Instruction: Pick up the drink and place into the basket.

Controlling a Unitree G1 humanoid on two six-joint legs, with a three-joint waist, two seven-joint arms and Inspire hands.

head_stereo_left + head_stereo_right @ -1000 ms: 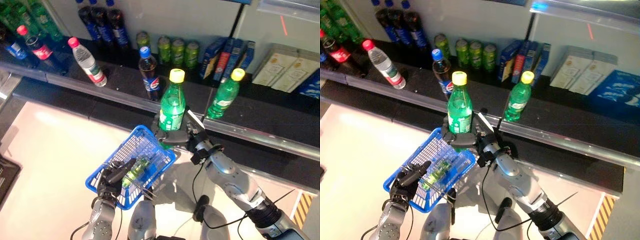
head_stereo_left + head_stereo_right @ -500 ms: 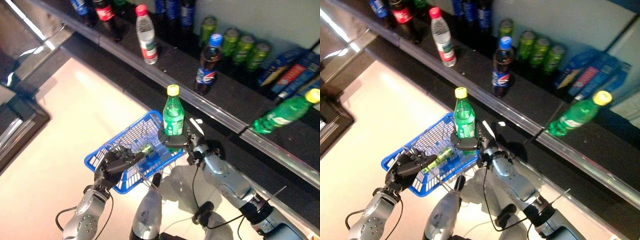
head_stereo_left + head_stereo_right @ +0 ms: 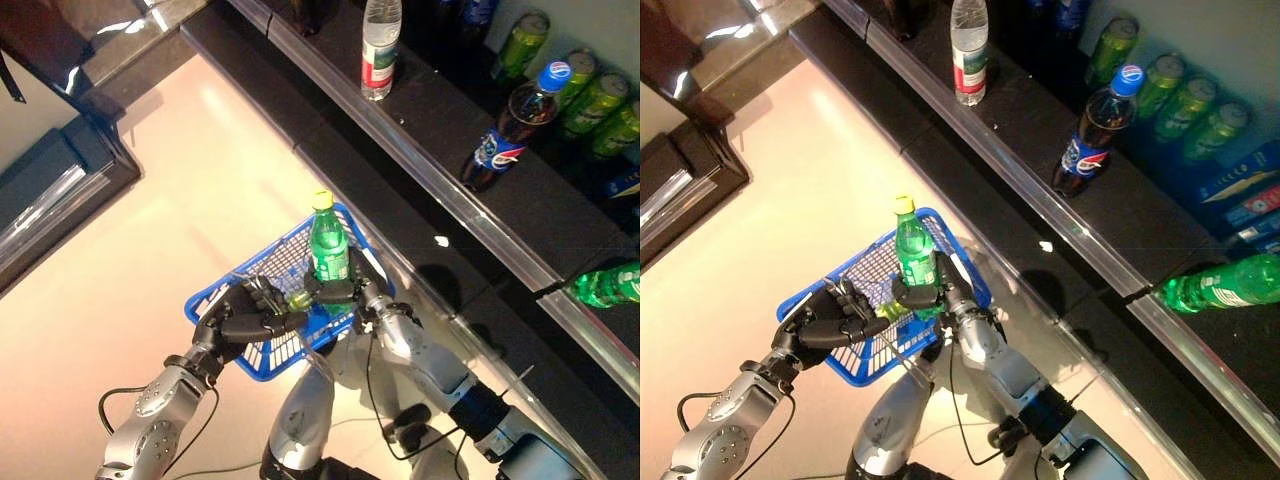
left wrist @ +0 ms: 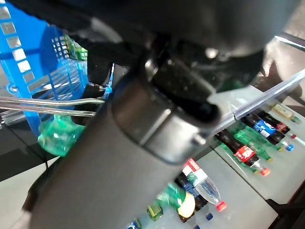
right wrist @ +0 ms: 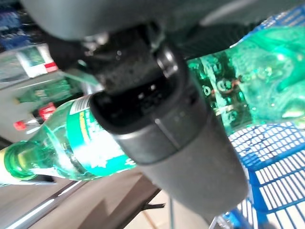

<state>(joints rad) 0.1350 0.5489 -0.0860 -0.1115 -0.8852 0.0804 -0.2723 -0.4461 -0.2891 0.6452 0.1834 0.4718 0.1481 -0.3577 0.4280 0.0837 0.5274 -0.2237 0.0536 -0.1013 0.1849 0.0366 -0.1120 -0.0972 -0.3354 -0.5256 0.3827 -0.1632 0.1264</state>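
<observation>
Upright, the green bottle (image 3: 328, 252) is hanging inside the blue basket's (image 3: 262, 362) far rim, the right robot hand (image 3: 352, 293) gripping its lower body. Left robot hand (image 3: 240, 318) is clutching the basket's wire handle above open floor (image 3: 130, 260).

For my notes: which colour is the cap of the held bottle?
Yellow; the bottle cap shows best in the left eye view.
</observation>
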